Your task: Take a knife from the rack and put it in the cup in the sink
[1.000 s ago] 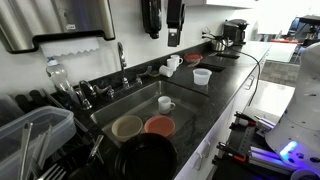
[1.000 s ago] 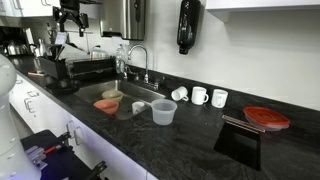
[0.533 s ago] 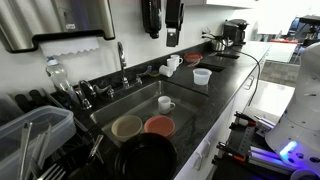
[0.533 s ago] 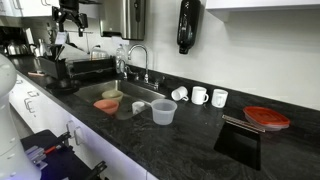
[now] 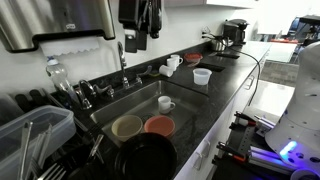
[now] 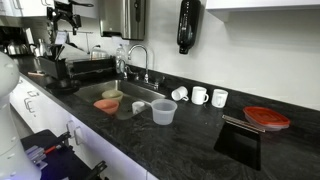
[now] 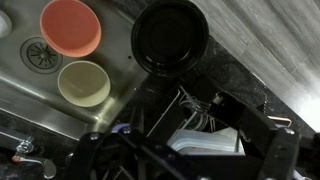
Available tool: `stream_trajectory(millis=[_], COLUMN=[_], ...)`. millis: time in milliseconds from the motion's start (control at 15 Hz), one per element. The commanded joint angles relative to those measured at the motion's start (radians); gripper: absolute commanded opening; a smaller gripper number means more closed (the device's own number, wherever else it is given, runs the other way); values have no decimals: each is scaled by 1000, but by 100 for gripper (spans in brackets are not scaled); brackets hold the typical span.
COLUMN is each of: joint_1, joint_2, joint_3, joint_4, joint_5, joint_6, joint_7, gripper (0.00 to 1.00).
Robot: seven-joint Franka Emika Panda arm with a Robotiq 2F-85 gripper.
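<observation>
One arm (image 5: 140,12) hangs high — fingers (image 5: 131,40) pointing down — above the rack (image 6: 87,68).

Black boxy end effector (image 5: 133,42), smooth white arm (image 5: 308,85) with rounded shell

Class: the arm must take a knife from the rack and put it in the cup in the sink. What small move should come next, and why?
Probably lower the pincer toward the grey cutlery tub in the rack. The pincer hangs high above the rack, and no knife stands in the white cup in the sink yet.
</observation>
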State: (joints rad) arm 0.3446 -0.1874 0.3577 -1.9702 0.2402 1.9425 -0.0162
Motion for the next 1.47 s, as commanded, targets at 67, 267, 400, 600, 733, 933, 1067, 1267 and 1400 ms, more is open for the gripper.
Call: stream_trajectory(millis=[67, 267, 400, 600, 733, 933, 1067, 1267, 1400], joint_1=[9, 16, 18, 18, 20, 40, 65, 109, 140], joint_2=[116, 116, 125, 125, 134, 193, 253, 350, 418], joint_3=[38, 36, 38, 38, 40, 62, 79, 92, 89], joint_4=[119, 113, 123, 126, 131, 192, 253, 345, 407], joint_5=[-75, -80, -89, -89, -86, -93, -109, -128, -147], joint_6=[26, 31, 30, 30, 43, 85, 112, 116, 118], joint_7=[141, 141, 155, 155, 159, 193, 203, 213, 215], gripper=[100, 100, 100, 100, 100, 100, 100, 100, 100])
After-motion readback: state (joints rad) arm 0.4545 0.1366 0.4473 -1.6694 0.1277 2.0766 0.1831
